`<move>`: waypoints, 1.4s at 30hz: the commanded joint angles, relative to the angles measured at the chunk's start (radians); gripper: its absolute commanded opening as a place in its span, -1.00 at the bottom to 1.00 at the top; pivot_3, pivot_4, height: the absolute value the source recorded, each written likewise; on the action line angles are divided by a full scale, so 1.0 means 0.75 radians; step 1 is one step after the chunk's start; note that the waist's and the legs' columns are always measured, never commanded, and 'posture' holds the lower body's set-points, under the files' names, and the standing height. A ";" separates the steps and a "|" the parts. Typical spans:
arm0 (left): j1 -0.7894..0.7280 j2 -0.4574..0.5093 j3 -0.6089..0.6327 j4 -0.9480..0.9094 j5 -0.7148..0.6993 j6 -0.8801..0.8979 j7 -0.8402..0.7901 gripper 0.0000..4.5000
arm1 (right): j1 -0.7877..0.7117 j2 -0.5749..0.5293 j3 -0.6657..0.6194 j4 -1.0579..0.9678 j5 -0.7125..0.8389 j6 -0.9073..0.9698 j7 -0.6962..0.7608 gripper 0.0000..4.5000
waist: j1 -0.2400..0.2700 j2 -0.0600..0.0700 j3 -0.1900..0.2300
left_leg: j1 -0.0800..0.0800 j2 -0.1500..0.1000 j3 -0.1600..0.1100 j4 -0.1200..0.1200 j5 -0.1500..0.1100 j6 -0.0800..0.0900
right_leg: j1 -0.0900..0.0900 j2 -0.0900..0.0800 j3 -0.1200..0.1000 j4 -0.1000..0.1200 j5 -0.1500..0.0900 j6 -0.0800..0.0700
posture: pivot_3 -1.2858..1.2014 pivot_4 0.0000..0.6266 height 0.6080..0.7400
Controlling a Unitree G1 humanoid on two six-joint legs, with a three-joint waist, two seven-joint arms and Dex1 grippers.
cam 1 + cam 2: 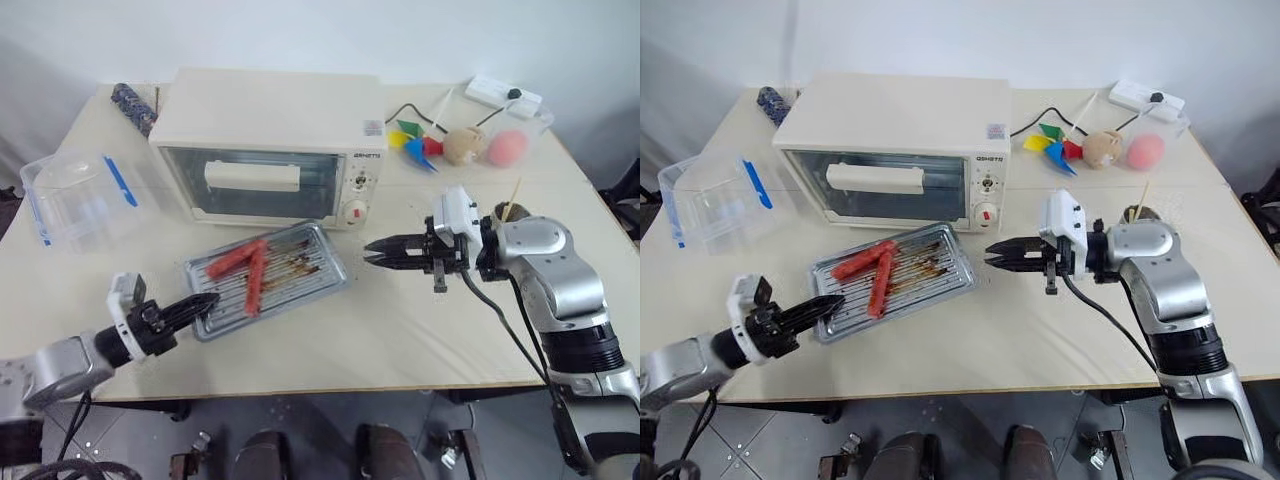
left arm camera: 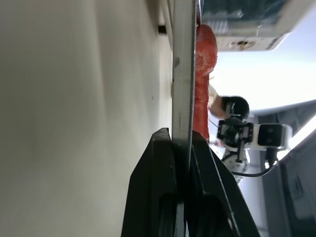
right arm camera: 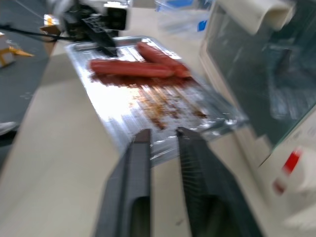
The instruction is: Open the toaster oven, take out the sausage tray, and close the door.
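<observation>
Left gripper, fingers clamped on the near-left rim of the sausage tray, held it just above the table in front of the toaster oven. Right gripper, jaws slightly parted and empty, hovered just right of the tray, pointing left. Two sausages lay on the tray's left half. The door was shut, its bar handle facing the near side.

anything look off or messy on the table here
The tray is askew in front of the toaster oven, its surface smeared with brown grease beside two sausages. The left gripper pinches its corner. Nothing spilled on the table.
</observation>
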 commanded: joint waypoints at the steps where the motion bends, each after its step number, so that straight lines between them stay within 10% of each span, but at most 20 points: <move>1: -0.137 0.011 -0.083 0.111 0.082 0.076 -0.059 -1.00 | 0.062 -0.075 -0.074 -0.066 0.051 -0.037 0.066 -0.02 | 0.007 0.000 0.000 | 0.000 0.000 0.000 0.000 0.000 0.000 | 0.000 0.000 0.000 0.000 0.000 0.000 | 0.03 -0.52 1.00; 8: -0.366 -0.033 -0.205 0.224 0.473 0.179 -0.273 -1.00 | 0.190 -0.157 -0.193 -0.055 0.076 -0.047 0.044 0.98 | 0.011 0.000 0.000 | 0.001 0.000 0.009 0.000 0.000 -0.001 | 0.000 0.001 0.001 -0.001 0.000 0.000 | 0.03 -0.52 1.00; 17: -0.525 -0.136 -0.368 0.300 0.973 0.150 -0.646 -1.00 | 0.271 -0.167 -0.269 -0.127 0.085 -0.025 -0.069 0.98 | 0.061 0.001 -0.001 | 0.002 0.000 0.010 0.004 0.001 0.000 | 0.003 0.001 0.003 -0.001 0.000 0.000 | 0.03 -0.52 1.00; 32: -0.694 -0.091 -0.418 0.509 1.467 0.031 -1.015 0.94 | 0.270 -0.164 -0.246 -0.149 0.088 -0.032 -0.160 1.00 | 0.063 0.005 -0.003 | 0.003 -0.002 0.010 0.005 0.006 0.002 | 0.005 0.001 0.007 0.000 0.000 0.000 | 0.03 -0.52 1.00; 42: -0.623 0.201 -0.388 0.350 1.712 -0.598 -1.459 0.97 | 0.152 -0.131 -0.139 -0.004 0.076 -0.063 -0.016 1.00 | 0.010 0.001 0.000 | -0.001 0.000 0.015 0.000 0.007 -0.001 | -0.011 0.002 0.012 0.011 0.000 -0.001 | 0.03 -0.52 1.00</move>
